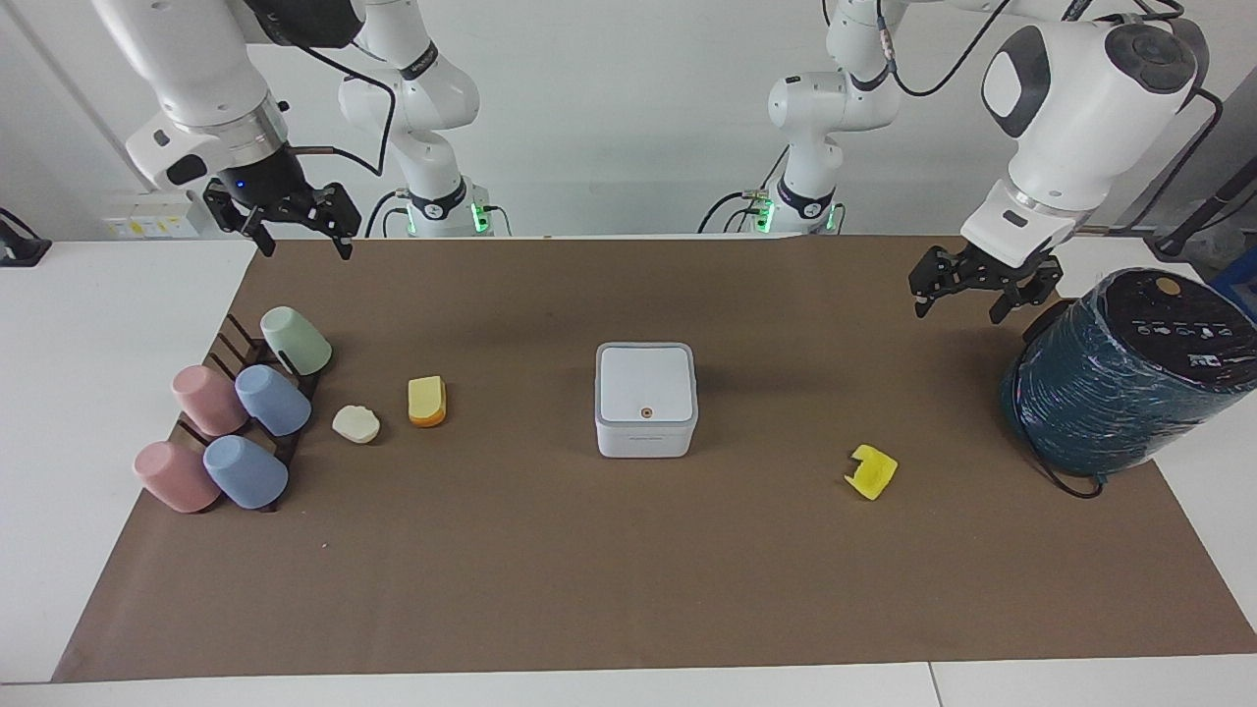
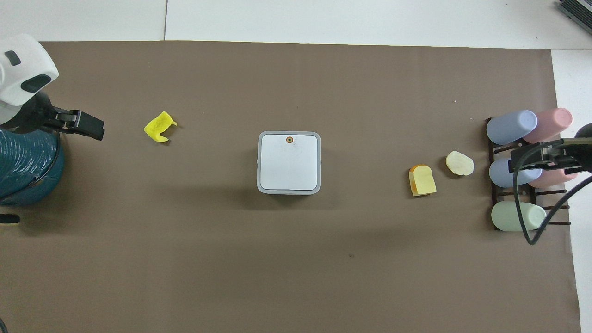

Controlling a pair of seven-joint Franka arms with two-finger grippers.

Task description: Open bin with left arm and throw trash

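The white bin (image 1: 645,398) stands mid-table with its grey-rimmed lid shut; it also shows in the overhead view (image 2: 289,162). A yellow-and-orange wedge (image 1: 427,401) (image 2: 422,180) and a cream-white lump (image 1: 355,424) (image 2: 459,163) lie between the bin and the cups. A bright yellow notched piece (image 1: 870,472) (image 2: 159,126) lies toward the left arm's end. My left gripper (image 1: 960,306) (image 2: 85,126) hangs open and empty in the air beside the teal cylinder. My right gripper (image 1: 306,247) (image 2: 532,159) hangs open and empty over the cup rack.
A big dark teal wrapped cylinder (image 1: 1129,373) (image 2: 25,166) stands at the left arm's end. Several pastel cups (image 1: 236,422) (image 2: 511,127) lie on a dark rack at the right arm's end. A brown mat (image 1: 628,589) covers the white table.
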